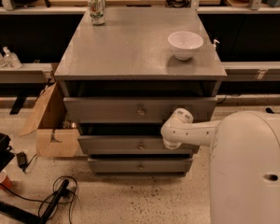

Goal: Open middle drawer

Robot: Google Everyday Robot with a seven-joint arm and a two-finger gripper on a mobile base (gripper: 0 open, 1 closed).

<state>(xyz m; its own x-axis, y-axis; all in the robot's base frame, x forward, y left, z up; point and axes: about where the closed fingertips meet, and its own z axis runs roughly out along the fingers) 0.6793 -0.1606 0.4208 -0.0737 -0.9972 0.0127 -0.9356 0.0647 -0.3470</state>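
The grey cabinet has three drawers. The middle drawer shows a wide flat front with a small brass knob, and it stands slightly out from the cabinet. The top drawer above it is also pulled out a little. The lowest drawer sits below. My white arm reaches in from the right. My gripper is at the arm's end, against the right part of the middle drawer's front, to the right of the knob and mostly hidden by the arm's joint.
A white bowl and a drink can stand on the cabinet top. A cardboard box sits left of the cabinet. Cables lie on the floor at front left. My white body fills the lower right.
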